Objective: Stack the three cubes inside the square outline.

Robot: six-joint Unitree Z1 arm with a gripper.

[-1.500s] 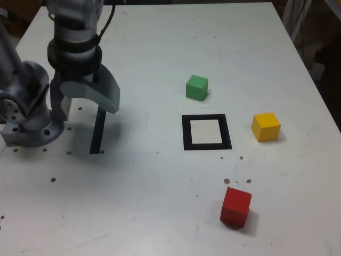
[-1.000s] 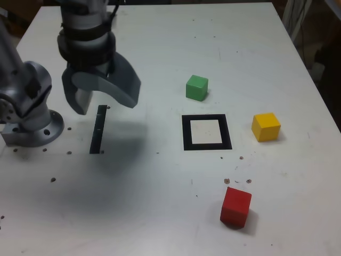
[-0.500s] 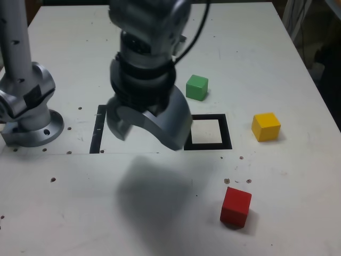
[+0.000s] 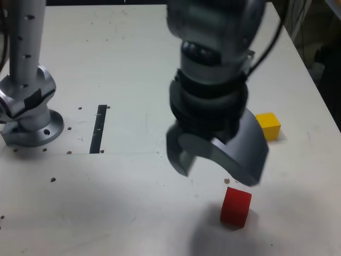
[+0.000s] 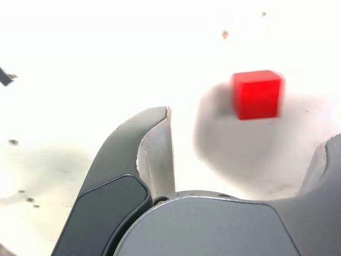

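The pincer [image 4: 217,168] stands wide apart, with nothing between its fingers, above the counter [image 4: 133,208]. In the wrist view the red cube [image 5: 258,97] lies ahead of the gap between the fingertips, touched by neither; a shadow spreads around it. In the exterior view the red cube sits on the counter just below the pincer. The yellow cube [image 4: 268,126] rests farther back, at the pincer's edge toward the exterior view's right, partly covered by it. The green cube and the square outline are hidden in the exterior view. Toward the exterior view's left, a straight black strip [image 4: 98,129] lies near the arm's round base [image 4: 34,129].
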